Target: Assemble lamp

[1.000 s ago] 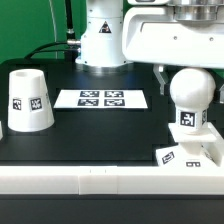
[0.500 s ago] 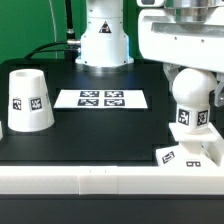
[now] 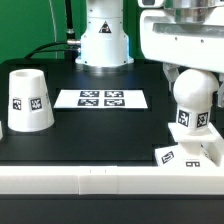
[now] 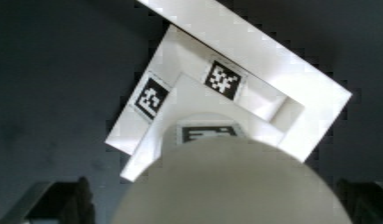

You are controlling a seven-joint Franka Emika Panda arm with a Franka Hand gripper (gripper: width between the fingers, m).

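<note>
White plastic is filling the wrist view: the ball bulb [image 4: 223, 185] is standing on the square base between the two dark fingers [image 4: 60, 200]. The gripper [image 3: 192, 80] is open around its round sides at the right of the exterior view. The square base [image 3: 188, 156] is lying directly beneath it at the lower right of that frame. The ball bulb's foot is already down in it.

I am judging that this step is the screwing in. I am wanting the foot centred over the middle of the square base, held upright, and turned slowly rather than pushed.

I am counting one ball bulb, one square base, one cup-shaped shade [image 3: 30, 100] standing at the left, and one marker board [image 3: 101, 99] carrying four tags.
</note>
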